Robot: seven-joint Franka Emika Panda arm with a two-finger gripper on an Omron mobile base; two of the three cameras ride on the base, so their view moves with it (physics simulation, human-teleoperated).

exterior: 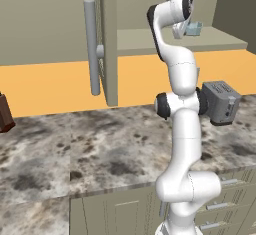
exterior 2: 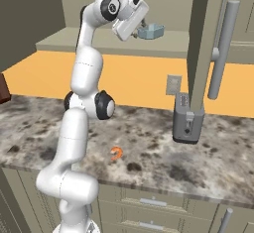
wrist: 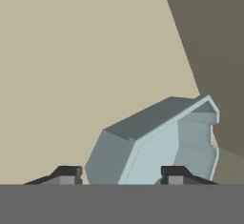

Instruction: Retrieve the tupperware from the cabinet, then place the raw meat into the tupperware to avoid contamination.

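The pale-blue tupperware (exterior: 194,28) (exterior 2: 150,30) (wrist: 157,142) sits on the shelf inside the open olive-beige cabinet (exterior: 108,39) (exterior 2: 201,43). My gripper (exterior: 187,30) (exterior 2: 140,32) (wrist: 120,175) reaches into the cabinet and straddles the container's near wall, one fingertip outside and one inside. The jaws stand apart, and a sliver of gap shows beside the outer finger. The raw meat (exterior 2: 116,152), a small orange-red curl, lies on the stone counter near the arm's base.
A grey toaster (exterior: 220,101) (exterior 2: 187,118) stands on the speckled counter (exterior: 75,149) under the open door. The door's long bar handle (exterior: 91,49) (exterior 2: 222,48) juts out. A dark brown block (exterior: 4,111) (exterior 2: 2,89) sits at the counter's left end.
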